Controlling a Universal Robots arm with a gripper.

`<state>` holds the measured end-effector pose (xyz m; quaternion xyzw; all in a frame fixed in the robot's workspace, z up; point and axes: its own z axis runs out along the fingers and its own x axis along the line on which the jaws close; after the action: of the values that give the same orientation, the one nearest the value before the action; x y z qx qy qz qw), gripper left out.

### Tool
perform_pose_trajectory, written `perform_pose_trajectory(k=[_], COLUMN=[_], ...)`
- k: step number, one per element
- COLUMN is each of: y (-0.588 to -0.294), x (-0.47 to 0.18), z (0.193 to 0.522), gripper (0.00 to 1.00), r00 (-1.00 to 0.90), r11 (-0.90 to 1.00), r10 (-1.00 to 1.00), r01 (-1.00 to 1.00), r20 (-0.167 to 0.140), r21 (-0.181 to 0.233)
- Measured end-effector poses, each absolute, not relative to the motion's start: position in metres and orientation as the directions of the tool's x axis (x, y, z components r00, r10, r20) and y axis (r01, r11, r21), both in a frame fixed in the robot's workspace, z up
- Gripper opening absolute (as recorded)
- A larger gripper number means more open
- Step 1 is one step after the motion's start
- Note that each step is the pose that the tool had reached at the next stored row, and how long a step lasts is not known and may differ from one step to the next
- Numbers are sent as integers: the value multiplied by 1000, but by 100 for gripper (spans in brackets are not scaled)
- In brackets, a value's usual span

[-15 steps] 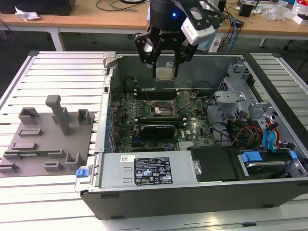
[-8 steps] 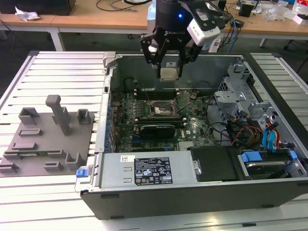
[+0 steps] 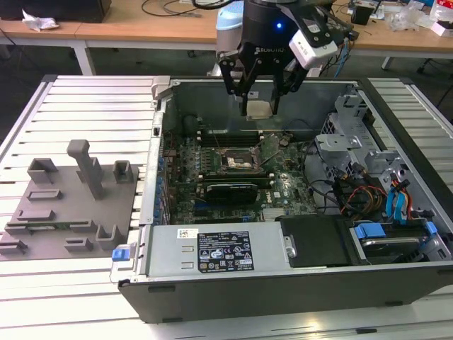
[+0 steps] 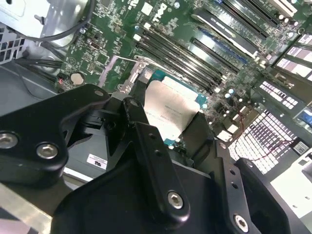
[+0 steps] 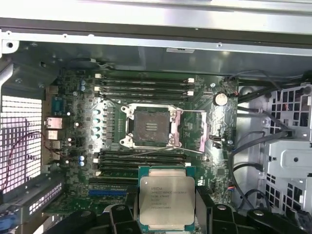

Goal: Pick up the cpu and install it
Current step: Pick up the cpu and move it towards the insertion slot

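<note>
The computer case (image 3: 283, 283) lies open on the slatted table (image 3: 85, 99); near its far wall my gripper (image 3: 257, 105) pinches the cpu (image 5: 166, 197) by its edges — level, to suit the bare socket (image 5: 150, 126).

The cpu (image 4: 171, 108) is seen clamped between the black fingers (image 4: 200, 130) of the gripper (image 4: 168, 117), its pale silver top turned towards the camera and a teal edge showing round it; it is held in front of a green motherboard (image 4: 112, 53); long black memory slots (image 4: 195, 46) are laid in rows across the board; a round coin cell (image 4: 76, 77) is set near dark cables (image 4: 29, 63); a white perforated panel (image 4: 273, 130) is seen beyond the board's edge.
</note>
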<state>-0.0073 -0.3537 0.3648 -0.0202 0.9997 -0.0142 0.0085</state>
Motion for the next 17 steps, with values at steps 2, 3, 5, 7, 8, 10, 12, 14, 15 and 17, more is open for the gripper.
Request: perform_pose_trajectory(k=[2, 3, 5, 7, 8, 10, 12, 14, 15, 17], y=[-353, -353, -353, -352, -352, -352, -352, -352, -352, -352], x=[-1, 1, 6, 11, 12, 15, 16, 16, 16, 16], z=[364, 364, 363, 362, 362, 360, 358, 353, 351, 347], gripper=[55, 55, 55, 55, 55, 55, 55, 55, 55, 55], r00=[-999, -999, -999, -999, -999, -999, -999, -999, -999, -999], r11=[999, 999, 999, 999, 999, 999, 999, 999, 999, 999], r10=[-41, -41, -41, -41, -41, -41, -41, -41, -41, -41], r01=[-40, -40, -40, -40, -40, -40, -40, -40, -40, -40], r20=[-16, -16, -16, -16, -16, -16, -16, -16, -16, -16], r21=[-29, -29, -30, -30, -30, -31, -32, -33, -33, -33])
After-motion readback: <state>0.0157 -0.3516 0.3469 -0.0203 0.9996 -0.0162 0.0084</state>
